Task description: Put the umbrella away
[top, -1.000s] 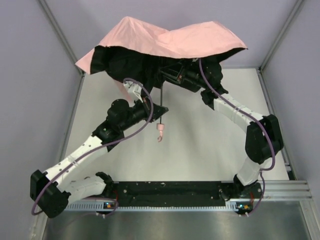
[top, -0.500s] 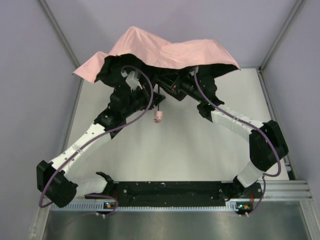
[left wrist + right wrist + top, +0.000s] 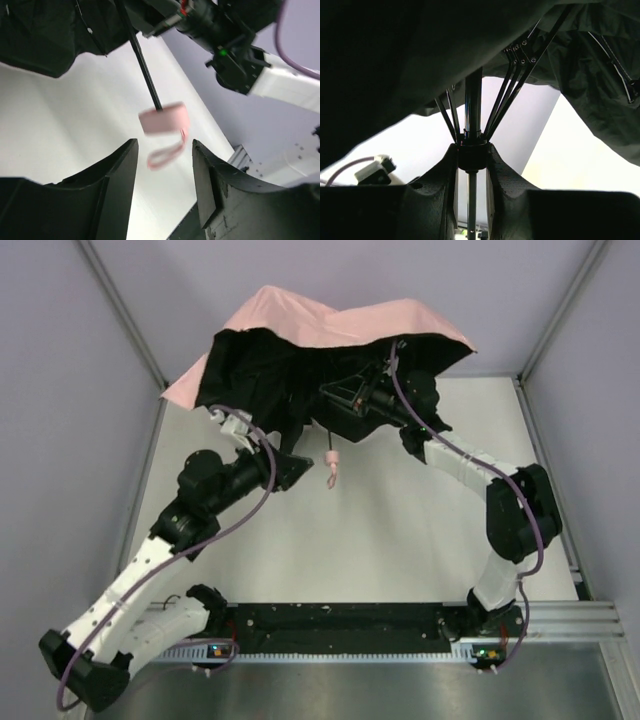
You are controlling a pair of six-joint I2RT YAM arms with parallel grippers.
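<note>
**Open umbrella gripped at the runner, left pincer released by the handle**

On the left, the left arm (image 3: 165, 530) is slanting up from the near-left corner over the white tabletop (image 3: 400, 540). The left pincer (image 3: 164, 143) is standing released, its two black fingers (image 3: 117, 170) spread apart and gripping nothing. In the left wrist view, the small pink handle (image 3: 162, 119) is hanging just beyond the gap between those fingers, touching neither. Its pink strap (image 3: 162, 156) is looping below it, and both are showing blurred. The thin black shaft (image 3: 142, 65) is running from the handle up and left into the dark fabric.

Toward the middle, the umbrella (image 3: 320, 350) is sitting open over the far part of the tabletop. Its pale pink canopy (image 3: 330, 322) is facing up and away, and its black underside (image 3: 260, 370) is facing the overhead camera. From above, the handle is dangling below the canopy's near edge, just right of the left pincer.

On the right, the right pincer (image 3: 472, 147) is clenching the umbrella. In the right wrist view, its fingers (image 3: 440, 175) are pressing on either side of the black runner (image 3: 471, 157) that rings the shaft. Above the runner, the ribs (image 3: 521, 54) are fanning upward into the canopy. The right arm (image 3: 470, 465) is rising from the near-right corner, bending at an elbow near the right edge, and leaning up and left under the canopy.
</note>
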